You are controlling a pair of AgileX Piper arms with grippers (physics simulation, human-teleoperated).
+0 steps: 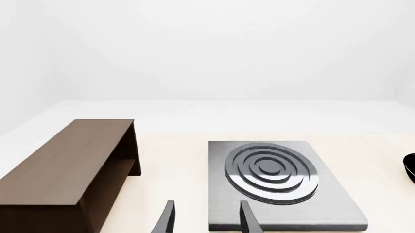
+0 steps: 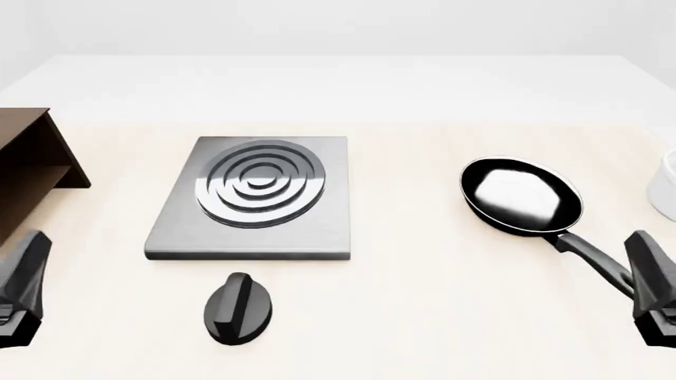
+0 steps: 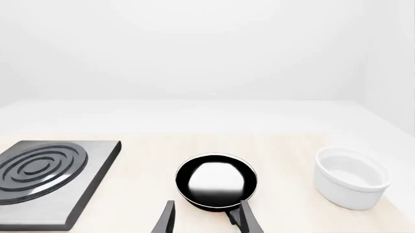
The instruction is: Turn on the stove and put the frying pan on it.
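Note:
The stove point(image 2: 253, 198), a grey slab with a ringed burner, lies left of centre with nothing on it. Its black oval knob point(image 2: 237, 307) sits on the table just in front of it. The frying pan point(image 2: 521, 195) rests on the table to the right, its long handle point(image 2: 597, 261) pointing toward my right gripper point(image 2: 647, 261). That gripper is open and hovers just behind the handle's end; the pan point(image 3: 216, 180) shows ahead of its fingers point(image 3: 250, 218). My left gripper point(image 2: 30, 261) is open at the near left, its fingers point(image 1: 166, 218) short of the stove point(image 1: 279, 184).
A dark brown wooden shelf point(image 2: 27, 162) stands at the left, beside the left arm point(image 1: 65, 170). A white round bowl point(image 2: 666, 186) sits at the far right edge, right of the pan point(image 3: 350, 178). The table's far edge runs behind the stove.

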